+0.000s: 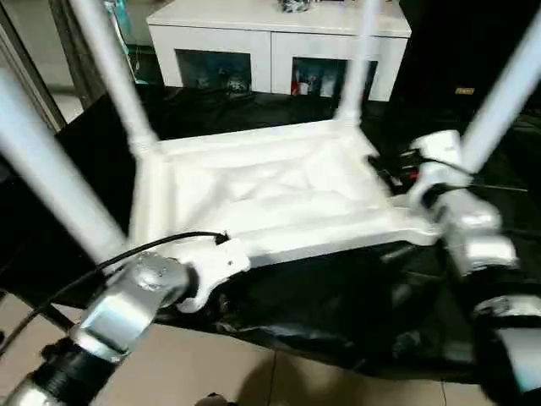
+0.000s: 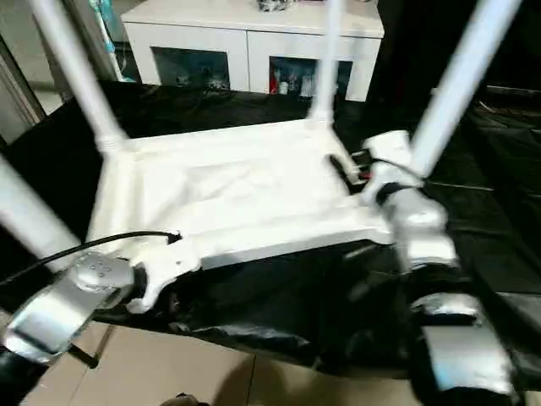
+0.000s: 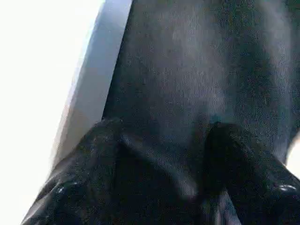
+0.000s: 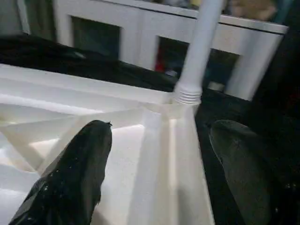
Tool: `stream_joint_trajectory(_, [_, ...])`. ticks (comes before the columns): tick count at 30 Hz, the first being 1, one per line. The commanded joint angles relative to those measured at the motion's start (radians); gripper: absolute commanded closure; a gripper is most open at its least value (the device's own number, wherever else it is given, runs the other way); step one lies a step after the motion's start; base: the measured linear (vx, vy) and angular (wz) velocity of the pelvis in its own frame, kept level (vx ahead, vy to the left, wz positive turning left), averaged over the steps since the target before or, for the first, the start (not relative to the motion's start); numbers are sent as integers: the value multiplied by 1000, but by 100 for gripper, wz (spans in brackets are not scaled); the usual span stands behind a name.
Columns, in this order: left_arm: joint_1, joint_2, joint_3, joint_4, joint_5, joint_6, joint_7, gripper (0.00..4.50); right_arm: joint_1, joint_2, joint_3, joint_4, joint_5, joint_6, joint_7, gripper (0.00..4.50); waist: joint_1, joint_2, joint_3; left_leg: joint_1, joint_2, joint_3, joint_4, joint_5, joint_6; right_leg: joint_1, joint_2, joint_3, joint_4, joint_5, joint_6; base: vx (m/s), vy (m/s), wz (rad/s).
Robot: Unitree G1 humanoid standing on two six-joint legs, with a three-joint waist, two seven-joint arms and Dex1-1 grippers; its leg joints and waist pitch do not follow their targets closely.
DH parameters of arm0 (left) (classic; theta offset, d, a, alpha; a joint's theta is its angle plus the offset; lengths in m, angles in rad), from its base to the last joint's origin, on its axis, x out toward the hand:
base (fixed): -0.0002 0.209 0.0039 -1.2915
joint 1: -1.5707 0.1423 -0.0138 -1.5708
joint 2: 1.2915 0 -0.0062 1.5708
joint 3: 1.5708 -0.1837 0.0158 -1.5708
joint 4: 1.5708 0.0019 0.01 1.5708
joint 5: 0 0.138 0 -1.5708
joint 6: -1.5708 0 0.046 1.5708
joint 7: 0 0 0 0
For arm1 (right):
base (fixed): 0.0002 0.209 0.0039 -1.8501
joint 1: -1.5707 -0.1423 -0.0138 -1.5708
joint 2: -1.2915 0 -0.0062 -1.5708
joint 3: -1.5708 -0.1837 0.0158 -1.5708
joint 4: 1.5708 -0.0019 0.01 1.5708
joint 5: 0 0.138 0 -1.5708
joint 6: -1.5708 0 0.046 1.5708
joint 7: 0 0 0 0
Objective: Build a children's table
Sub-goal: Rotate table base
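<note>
While the head cameras look down, the table top (image 1: 270,199) lies upside down on a black-draped surface (image 1: 338,288), ribs up, with four legs (image 1: 114,72) standing in its corner sockets. The left gripper (image 1: 211,275) is at the near left corner, the right gripper (image 1: 393,182) at the right edge; a white cabinet (image 1: 270,42) stands behind.

From the left wrist, two black fingers (image 3: 93,159) stand apart over dark cloth beside a white edge, holding nothing.

From the right wrist, the fingers (image 4: 79,164) spread wide astride the rim near the far leg (image 4: 199,47).

Hollow plastic likely handles light, stiff and slick; the rim near the corners looks like the safest hold, since the long legs would lever loose.
</note>
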Motion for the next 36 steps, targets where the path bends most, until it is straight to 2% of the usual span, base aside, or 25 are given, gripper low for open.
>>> stream_joint_trajectory(1, [-18,-9,-9,31,18,-10,33,101,-32,-49,-50,49,-8,-28,-39,84,-12,-7,-72,23,6,-6,-68,-211,12,42,-23,19,-65,-162,-216,0,0,0])
stream_joint_trajectory(5, [-35,-57,-17,70,26,-41,61,101,-68,-84,-54,121,-27,-53,-62,84,-14,-13,-73,15,4,-6,-65,-189,28,48,-25,16,-64,-154,-215,0,0,0])
stream_joint_trajectory(6, [-38,-70,-18,82,27,-58,68,101,-75,-90,-53,133,-31,-56,-66,84,-14,-13,-73,16,4,-5,-64,-188,31,47,-25,15,-65,-159,-217,0,0,0])
stream_joint_trajectory(8, [-39,-113,-4,118,22,-123,101,101,-94,-96,-52,159,-35,-66,-66,84,-14,-20,-73,15,4,-4,-63,-184,38,48,-26,15,-66,-165,-218,0,0,0])
stream_joint_trajectory(10, [-31,-131,13,133,9,-160,117,101,-101,-90,-50,167,-29,-74,-49,84,-14,-18,-74,13,5,-6,-62,-181,48,48,-26,14,-66,-165,-215,0,0,0])
stream_joint_trajectory(11, [-30,-134,16,134,6,-163,119,101,-102,-88,-51,167,-27,-74,-46,84,-17,-24,-74,11,4,-5,-62,-176,54,49,-26,14,-64,-157,-215,0,0,0])
stream_joint_trajectory(13, [3,-150,57,132,-39,-232,122,101,-97,-55,-57,148,-4,-85,12,84,-18,-26,-75,10,6,-5,-61,-169,66,49,-27,13,-64,-152,-218,0,0,0])
stream_joint_trajectory(14, [3,-150,57,132,-39,-232,122,101,-97,-55,-57,148,-4,-85,12,84,-21,-26,-74,6,7,-6,-62,-171,73,50,-30,13,-63,-151,-220,0,0,0])
stream_joint_trajectory(16, [58,-155,117,86,-121,-273,82,101,-77,-3,-54,112,27,-104,92,84,-30,-25,-74,3,9,-8,-64,-175,82,51,-31,12,-62,-156,-226,0,0,0])
stream_joint_trajectory(17, [58,-155,117,86,-121,-273,82,101,-77,-3,-54,112,27,-104,92,84,-31,-25,-74,1,10,-9,-64,-173,83,52,-31,11,-60,-155,-226,0,0,0])
stream_joint_trajectory(18, [115,-131,164,8,-214,-246,-8,101,-42,44,-42,58,46,-110,131,84,-29,-19,-75,9,11,-7,-62,-175,85,47,-32,12,-61,-155,-228,0,0,0])
stream_joint_trajectory(19, [130,-122,175,-13,-241,-238,-36,101,-33,56,-40,44,52,-110,138,84,-31,-22,-75,4,14,-9,-64,-165,88,51,-36,14,-56,-138,-231,0,0,0])
stream_joint_trajectory(20, [163,-95,197,-60,-299,-201,-96,101,-12,79,-33,12,63,-109,149,84,-32,-16,-74,9,15,-7,-64,-160,90,45,-30,13,-54,-128,-241,0,0,0])
stream_joint_trajectory(21, [163,-95,197,-60,-299,-201,-96,101,-12,79,-33,12,63,-109,149,84,-32,-16,-74,9,15,-7,-64,-160,90,45,-30,13,-54,-128,-241,0,0,0])
stream_joint_trajectory(22, [204,-44,220,-113,-365,-142,-166,81,23,105,-22,-39,77,-103,159,84,-33,-9,-73,12,15,-7,-66,-164,92,40,-23,12,-55,-129,-251,0,0,0])
stream_joint_trajectory(23, [226,-11,231,-134,-391,-112,-201,70,46,117,-13,-70,84,-102,167,84,-30,-8,-72,15,17,-5,-67,-163,91,38,-22,14,-53,-119,-253,0,0,0])
stream_joint_trajectory(24, [248,27,241,-152,-418,-87,-235,70,71,130,-6,-103,90,-103,179,84,-27,-1,-69,20,17,-4,-70,-191,84,34,-19,13,-56,-145,-248,0,0,0])
stream_joint_trajectory(25, [269,63,259,-159,-438,-63,-261,67,104,143,2,-143,102,-102,198,84,-27,-2,-69,21,18,-4,-71,-202,80,34,-19,15,-57,-154,-245,0,0,0])
stream_joint_trajectory(26, [270,66,260,-159,-440,-61,-263,51,107,143,2,-147,103,-101,200,84,-27,2,-65,22,18,-4,-76,-233,69,32,-16,14,-61,-185,-234,0,0,0])
stream_joint_trajectory(27, [300,129,282,-149,-455,-48,-296,37,167,156,14,-224,136,-77,263,84,-29,2,-63,26,17,-5,-80,-268,53,29,-15,16,-65,-214,-225,0,0,0])
stream_joint_trajectory(28, [309,150,287,-145,-457,-44,-308,37,187,158,19,-253,151,-64,289,84,-26,5,-62,29,17,-5,-81,-287,46,28,-15,16,-66,-229,-219,0,0,0])
stream_joint_trajectory(30, [332,193,299,-130,-448,-53,-330,25,233,153,26,-321,181,-28,343,84,-28,6,-55,28,20,-11,-93,-347,27,28,-17,18,-74,-295,-186,0,0,0])
stream_joint_trajectory(32, [376,272,347,-67,-418,-92,-363,8,341,122,52,-469,244,56,454,84,-23,5,-54,36,20,-10,-95,-375,21,24,-17,23,-82,-330,-163,0,0,0])
stream_joint_trajectory(33, [386,291,361,-57,-417,-95,-367,8,365,112,58,-502,253,74,468,84,-27,6,-52,29,18,-13,-100,-378,16,29,-19,23,-82,-348,-153,0,0,0])
stream_joint_trajectory(36, [411,324,423,-22,-440,-97,-382,8,413,85,62,-534,250,87,485,84,-30,3,-51,32,18,-15,-103,-389,5,26,-26,25,-89,-391,-150,0,0,0])
